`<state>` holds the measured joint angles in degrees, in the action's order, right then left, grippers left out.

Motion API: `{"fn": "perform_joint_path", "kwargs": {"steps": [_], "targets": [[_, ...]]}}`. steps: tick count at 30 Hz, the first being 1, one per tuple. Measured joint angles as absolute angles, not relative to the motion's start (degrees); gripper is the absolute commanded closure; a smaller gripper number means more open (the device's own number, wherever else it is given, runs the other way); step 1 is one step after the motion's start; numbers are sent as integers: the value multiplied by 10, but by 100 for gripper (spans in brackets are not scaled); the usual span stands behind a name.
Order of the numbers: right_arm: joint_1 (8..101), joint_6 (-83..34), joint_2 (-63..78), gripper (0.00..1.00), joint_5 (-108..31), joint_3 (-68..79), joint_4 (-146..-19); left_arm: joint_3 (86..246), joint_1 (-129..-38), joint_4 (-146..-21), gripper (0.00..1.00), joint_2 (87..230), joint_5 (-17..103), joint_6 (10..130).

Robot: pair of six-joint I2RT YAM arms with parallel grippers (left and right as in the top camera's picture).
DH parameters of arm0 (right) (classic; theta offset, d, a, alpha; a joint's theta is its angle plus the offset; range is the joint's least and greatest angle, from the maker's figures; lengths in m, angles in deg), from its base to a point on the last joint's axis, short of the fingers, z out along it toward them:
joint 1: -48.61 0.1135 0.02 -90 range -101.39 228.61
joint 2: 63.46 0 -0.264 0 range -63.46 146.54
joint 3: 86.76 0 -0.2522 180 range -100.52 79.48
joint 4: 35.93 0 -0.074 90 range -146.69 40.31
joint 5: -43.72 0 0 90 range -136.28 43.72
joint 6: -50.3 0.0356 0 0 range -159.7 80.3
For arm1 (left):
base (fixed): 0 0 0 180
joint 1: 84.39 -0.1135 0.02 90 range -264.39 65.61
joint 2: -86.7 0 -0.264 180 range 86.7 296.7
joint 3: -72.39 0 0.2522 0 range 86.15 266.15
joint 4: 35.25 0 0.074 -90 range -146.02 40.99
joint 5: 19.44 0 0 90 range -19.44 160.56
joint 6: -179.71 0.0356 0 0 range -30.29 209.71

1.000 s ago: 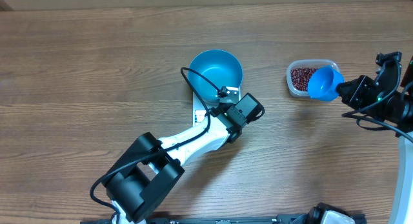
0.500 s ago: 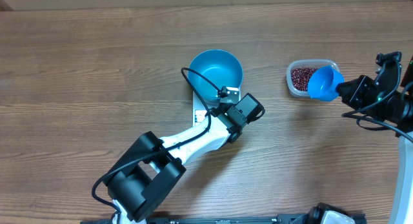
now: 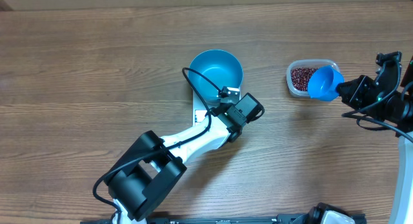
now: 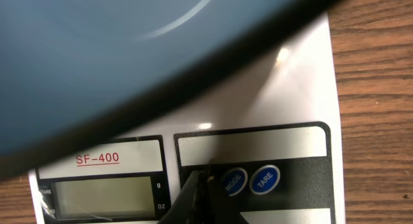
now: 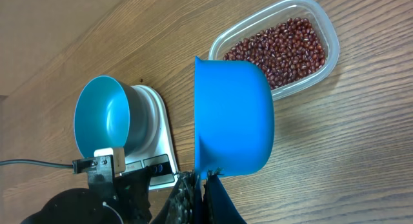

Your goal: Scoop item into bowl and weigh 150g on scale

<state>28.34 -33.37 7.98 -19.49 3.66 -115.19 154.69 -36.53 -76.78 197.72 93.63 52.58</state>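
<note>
Presently bowl (image 3: pixel 216 69) sits on scale (image 4: pixel 290 88); right gripper (image 5: pixel 197 182) (closed) holds scoop (image 5: pixel 232 114).

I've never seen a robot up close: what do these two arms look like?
The left arm has a smooth white tube between chunky black joint blocks, with a thin black cable looping along it towards its dark jaws. The right arm is mostly black and angular, trailing black cables, with a white section behind.

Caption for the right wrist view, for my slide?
Right gripper holds the blue scoop at the tub of beans; empty bowl sits on the scale.
</note>
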Motion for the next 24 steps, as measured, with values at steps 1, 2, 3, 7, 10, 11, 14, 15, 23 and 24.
{"fn": "perform_joint_path", "kwargs": {"steps": [1,2,3,7,10,11,14,15,23,24], "targets": [[283,-334,80,96,-195,37,-1152,1547,-368,-768,96,1977,933,526],[283,-334,80,96,-195,37,-1152,1547,-369,-767,96,1977,929,526],[283,-334,80,96,-195,37,-1152,1547,-371,-767,96,1977,926,526],[283,-334,80,96,-195,37,-1152,1548,-376,-766,96,1977,917,526],[283,-334,80,96,-195,37,-1152,1548,-376,-766,96,1977,917,526],[284,-334,80,96,-195,37,-1152,1548,-376,-766,96,1977,917,526],[283,-334,80,96,-195,37,-1152,1548,-376,-766,96,1977,917,526],[283,-334,80,96,-195,37,-1152,1548,-376,-766,96,1977,917,526],[283,-334,80,96,-195,37,-1152,1566,-377,-802,96,1977,902,550],[283,-334,80,96,-195,37,-1152,1571,-377,-811,96,1977,900,554]]}}
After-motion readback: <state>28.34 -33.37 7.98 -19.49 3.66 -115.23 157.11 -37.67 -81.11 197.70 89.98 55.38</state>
